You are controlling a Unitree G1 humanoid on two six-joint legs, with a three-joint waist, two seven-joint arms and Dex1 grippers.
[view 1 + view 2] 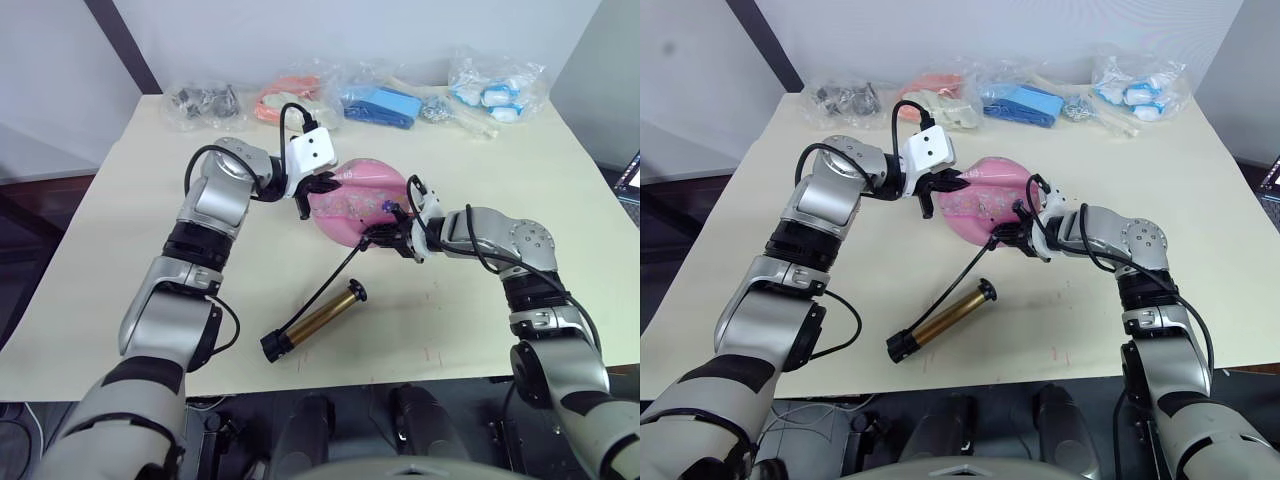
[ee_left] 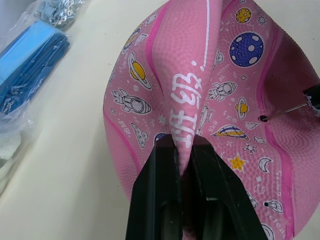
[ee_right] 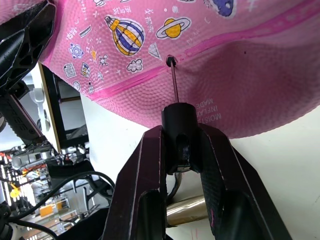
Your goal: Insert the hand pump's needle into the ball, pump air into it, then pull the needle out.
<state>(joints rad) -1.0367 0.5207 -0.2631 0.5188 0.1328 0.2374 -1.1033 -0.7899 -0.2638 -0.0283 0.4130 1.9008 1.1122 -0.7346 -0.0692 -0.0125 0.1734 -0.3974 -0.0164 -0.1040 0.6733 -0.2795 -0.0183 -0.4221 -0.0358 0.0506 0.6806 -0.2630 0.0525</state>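
Left hand (image 2: 185,150) reaching in from the left with elbow bent, pinching a raised fold of the sagging pink rubber ball (image 1: 365,200) with cartoon prints, mid-bench (image 1: 120,260). Right hand (image 3: 181,145) angled in from the right, forearm low over the bench, clamped on the black fitting of the thin metal needle (image 3: 173,80), tip at the ball's valve hole. Brass-gold cylindrical hand pump (image 1: 315,320) lying on the bench nearer the robot, black hose running up to the fitting.

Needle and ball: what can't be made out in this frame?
- Needle depth in the valve: tip at the hole in both wrist views; inside hidden by the ball.
- Ball's far side: hidden by itself.
- Bag contents at the table's back: too small.
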